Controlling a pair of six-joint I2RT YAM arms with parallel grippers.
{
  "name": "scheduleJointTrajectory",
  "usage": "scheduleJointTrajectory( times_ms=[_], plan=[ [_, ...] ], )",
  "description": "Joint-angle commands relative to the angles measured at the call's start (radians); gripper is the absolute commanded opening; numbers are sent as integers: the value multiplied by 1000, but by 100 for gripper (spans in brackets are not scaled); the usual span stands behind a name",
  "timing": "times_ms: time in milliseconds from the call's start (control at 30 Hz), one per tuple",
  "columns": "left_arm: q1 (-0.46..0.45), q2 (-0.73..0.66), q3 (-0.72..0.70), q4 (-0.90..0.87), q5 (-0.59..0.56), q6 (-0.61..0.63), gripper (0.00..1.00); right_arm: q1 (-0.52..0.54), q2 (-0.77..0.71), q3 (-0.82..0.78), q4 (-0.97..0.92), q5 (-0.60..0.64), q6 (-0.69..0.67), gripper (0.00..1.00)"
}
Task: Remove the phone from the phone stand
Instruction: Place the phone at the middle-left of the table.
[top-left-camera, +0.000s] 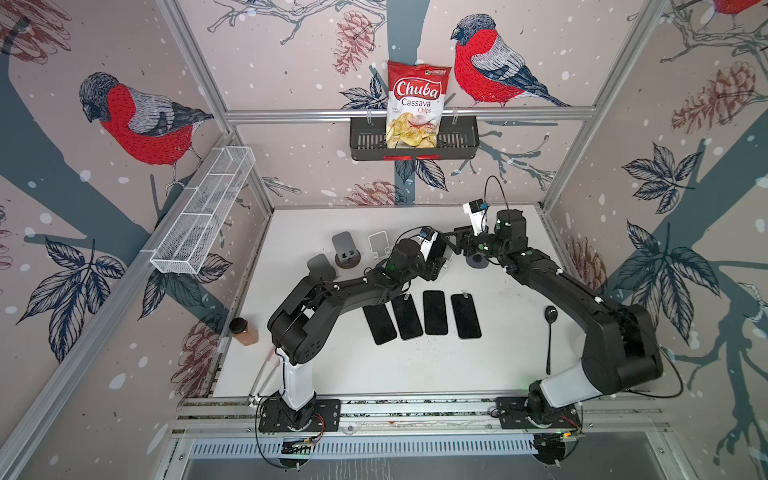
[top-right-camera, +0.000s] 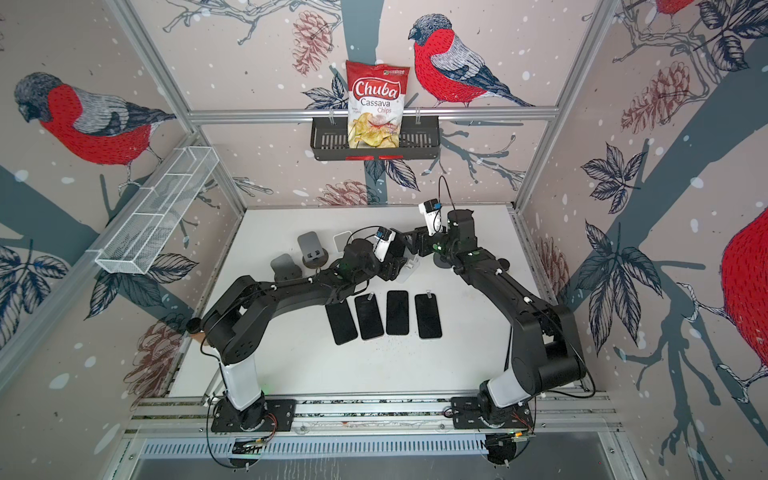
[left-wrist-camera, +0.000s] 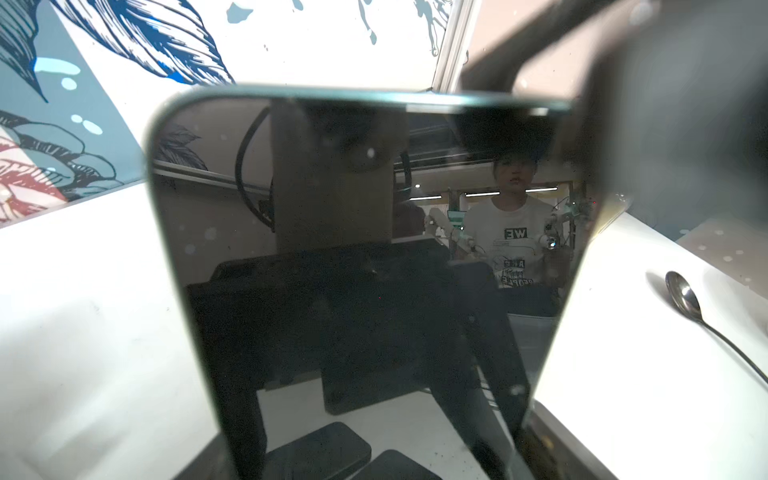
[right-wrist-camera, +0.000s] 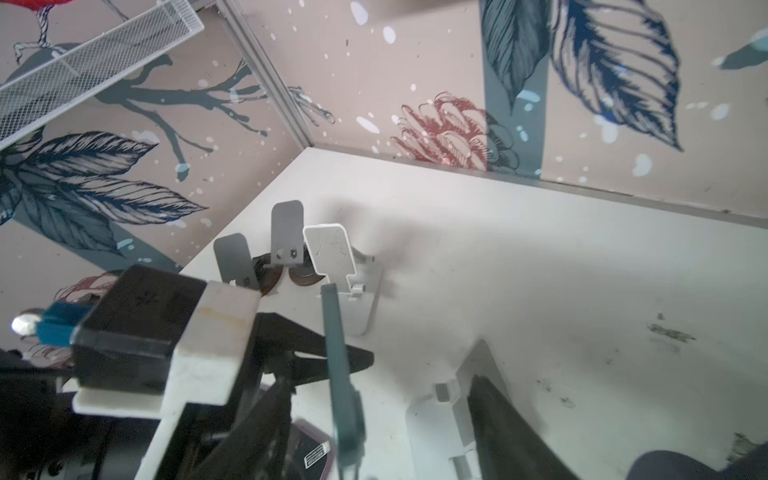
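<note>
A dark phone (left-wrist-camera: 357, 257) fills the left wrist view, upright, with my left gripper (left-wrist-camera: 382, 436) shut on its side edges. In both top views the phone (top-left-camera: 436, 249) sits in that gripper (top-left-camera: 434, 259) at mid-table. The right wrist view shows the phone (right-wrist-camera: 337, 365) edge-on as a teal strip. The white phone stand (right-wrist-camera: 440, 415) is just beside it and looks apart from it. My right gripper (right-wrist-camera: 384, 378) is open around this spot, one dark finger (right-wrist-camera: 503, 415) lying past the stand. From above, the right gripper (top-left-camera: 455, 245) faces the left one closely.
Two grey stands (top-left-camera: 345, 249) (top-left-camera: 320, 266) and a white stand (top-left-camera: 379, 245) stand behind the left arm. Several dark phones (top-left-camera: 434, 311) lie flat at the front. A spoon (top-left-camera: 549, 332) lies right, a spice jar (top-left-camera: 243, 330) left. The wall basket (top-left-camera: 457, 141) holds a chips bag (top-left-camera: 417, 104).
</note>
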Motion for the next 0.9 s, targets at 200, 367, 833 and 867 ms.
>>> scheduleJointTrajectory(
  times_ms=[200,367,833,867],
  plan=[
    [-1,-61,-44,-43,-58,-27,41,-26,-90,-6,16,260,91,99],
    [2,-112,-90,-60,-83,-79,41,-26,-99,-15,-11,319,72,99],
    [5,-272,-155,-375,-264,-237,41,-28,-81,-26,-19,312,59,99],
    [5,-286,-168,-385,-274,-248,41,-28,-80,-26,-19,309,60,99]
  ],
)
